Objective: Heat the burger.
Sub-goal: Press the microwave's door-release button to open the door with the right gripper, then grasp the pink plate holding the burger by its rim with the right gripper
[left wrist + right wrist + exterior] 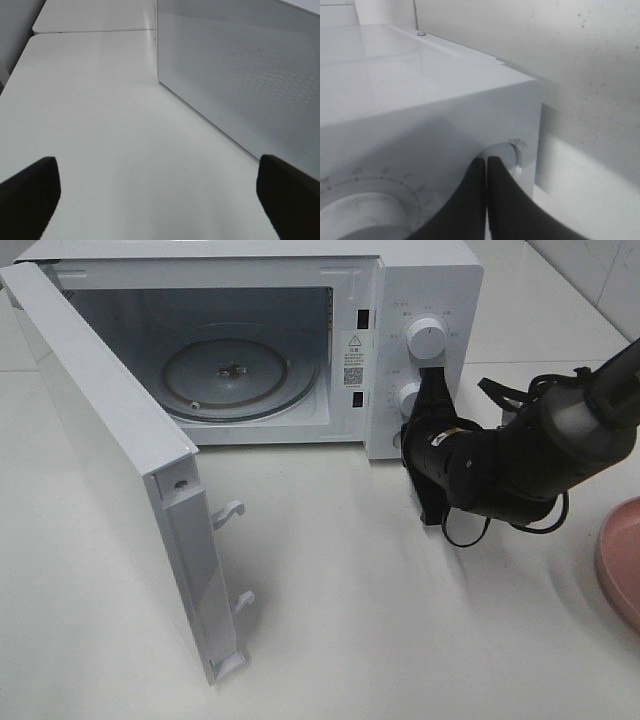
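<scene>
The burger is out of view in every frame. The white microwave (425, 285) stands at the back with its door (110, 450) swung wide open to the left. Its glass turntable (235, 375) is bare. My right gripper (433, 380) is shut and empty, its fingers pointing forward at the round button at the bottom of the control panel, below the lower knob (408, 397). In the right wrist view its fingers (470, 200) are pressed together in front of the round button. My left gripper (160, 195) is open and empty over the table, beside the door's mesh face (240, 75).
A pink plate (622, 555) shows at the right edge of the table. The open door's two latch hooks (230, 512) stick out toward the table's middle. A white wall stands close behind the microwave (580, 60).
</scene>
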Robot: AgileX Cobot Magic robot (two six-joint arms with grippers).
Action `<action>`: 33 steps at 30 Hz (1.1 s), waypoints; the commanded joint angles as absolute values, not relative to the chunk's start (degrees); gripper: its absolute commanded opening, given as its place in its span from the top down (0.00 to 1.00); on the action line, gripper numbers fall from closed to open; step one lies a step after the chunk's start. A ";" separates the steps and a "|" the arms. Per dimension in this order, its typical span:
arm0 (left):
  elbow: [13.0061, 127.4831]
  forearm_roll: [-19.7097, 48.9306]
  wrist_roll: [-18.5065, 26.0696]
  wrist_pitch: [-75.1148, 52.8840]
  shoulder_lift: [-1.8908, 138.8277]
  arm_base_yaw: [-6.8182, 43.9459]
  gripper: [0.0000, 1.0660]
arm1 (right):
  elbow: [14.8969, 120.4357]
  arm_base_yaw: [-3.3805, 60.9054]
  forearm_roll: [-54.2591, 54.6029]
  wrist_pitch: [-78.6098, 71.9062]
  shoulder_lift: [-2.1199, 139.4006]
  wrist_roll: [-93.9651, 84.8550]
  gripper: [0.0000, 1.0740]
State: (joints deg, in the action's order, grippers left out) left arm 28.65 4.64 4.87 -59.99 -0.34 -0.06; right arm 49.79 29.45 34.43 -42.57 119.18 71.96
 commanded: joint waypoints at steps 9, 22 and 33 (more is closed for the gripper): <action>28.42 4.93 4.64 -59.42 -1.66 0.17 0.06 | 43.26 28.93 33.75 -34.84 112.53 64.34 1.00; 28.42 4.93 4.64 -59.42 -1.66 0.17 0.06 | 41.48 27.44 34.32 -21.31 100.55 26.36 0.99; 28.42 4.93 4.64 -59.42 -1.66 0.17 0.06 | 41.48 20.34 33.98 -2.01 92.59 2.46 0.98</action>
